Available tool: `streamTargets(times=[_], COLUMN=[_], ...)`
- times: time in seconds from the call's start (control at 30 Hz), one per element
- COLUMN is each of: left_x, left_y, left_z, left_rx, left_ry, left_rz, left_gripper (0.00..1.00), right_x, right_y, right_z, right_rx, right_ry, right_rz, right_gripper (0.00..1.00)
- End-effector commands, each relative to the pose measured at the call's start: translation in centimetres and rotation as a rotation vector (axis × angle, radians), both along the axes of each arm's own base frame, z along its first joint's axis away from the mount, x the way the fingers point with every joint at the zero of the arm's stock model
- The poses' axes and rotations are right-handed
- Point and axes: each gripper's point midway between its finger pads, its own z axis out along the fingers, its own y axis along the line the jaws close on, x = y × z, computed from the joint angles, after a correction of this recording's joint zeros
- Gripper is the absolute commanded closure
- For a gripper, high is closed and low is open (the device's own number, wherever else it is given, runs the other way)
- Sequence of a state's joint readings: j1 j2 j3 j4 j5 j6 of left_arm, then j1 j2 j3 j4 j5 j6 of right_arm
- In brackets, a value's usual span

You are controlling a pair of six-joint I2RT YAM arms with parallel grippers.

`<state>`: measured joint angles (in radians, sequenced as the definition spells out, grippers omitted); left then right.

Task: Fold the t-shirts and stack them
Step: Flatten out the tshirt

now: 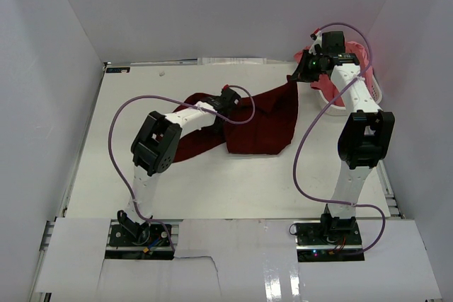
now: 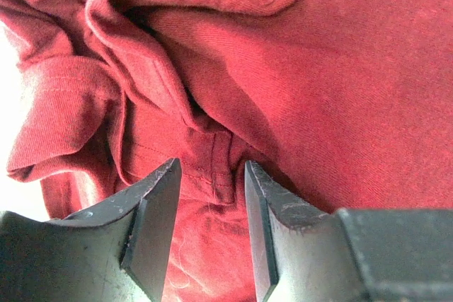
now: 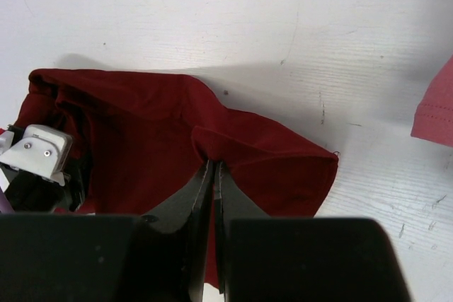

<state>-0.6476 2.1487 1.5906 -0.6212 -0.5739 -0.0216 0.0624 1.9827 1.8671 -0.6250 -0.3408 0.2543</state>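
Observation:
The dark maroon t-shirt [image 1: 265, 125] lies crumpled in the middle of the white table. My left gripper [image 1: 230, 98] is low over its left part. In the left wrist view it is open [image 2: 212, 175], with a stitched seam of the maroon cloth [image 2: 340, 90] between the fingers [image 2: 152, 210]. My right gripper [image 1: 303, 72] is shut [image 3: 212, 165] on a fold of the maroon shirt [image 3: 127, 132] and holds its far right corner up off the table. The coral pink t-shirt [image 1: 359, 51] lies bunched at the back right; its edge shows in the right wrist view [image 3: 435, 107].
A white plastic basket [image 1: 379, 91] stands at the back right under the pink shirt, behind the right arm. White walls close in the table on the left, back and right. The left arm's wrist [image 3: 39, 152] shows at the left of the right wrist view.

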Motion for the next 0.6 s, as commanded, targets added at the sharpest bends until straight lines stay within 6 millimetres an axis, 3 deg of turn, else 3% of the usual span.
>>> streamTargets(times=[0.0,0.23,0.57], left_x=[0.4,0.6,0.7], left_y=[1.4,2.0,2.5], left_z=[4.0,3.7,3.3], left_rx=[-0.023,-0.035,-0.027], left_ry=[-0.087,-0.078,-0.064], left_rz=[0.058,0.077,0.092], left_gripper=[0.49,0.66,0.77], right_x=[0.2,0.1,0.2], right_y=[0.5,0.6,0.6], right_z=[2.2,2.3,2.4], right_rx=[0.006,0.006,0.003], right_ry=[-0.071,-0.070,-0.071], right_rz=[0.022,0.023,0.026], right_gripper=[0.92,0.92,0.92])
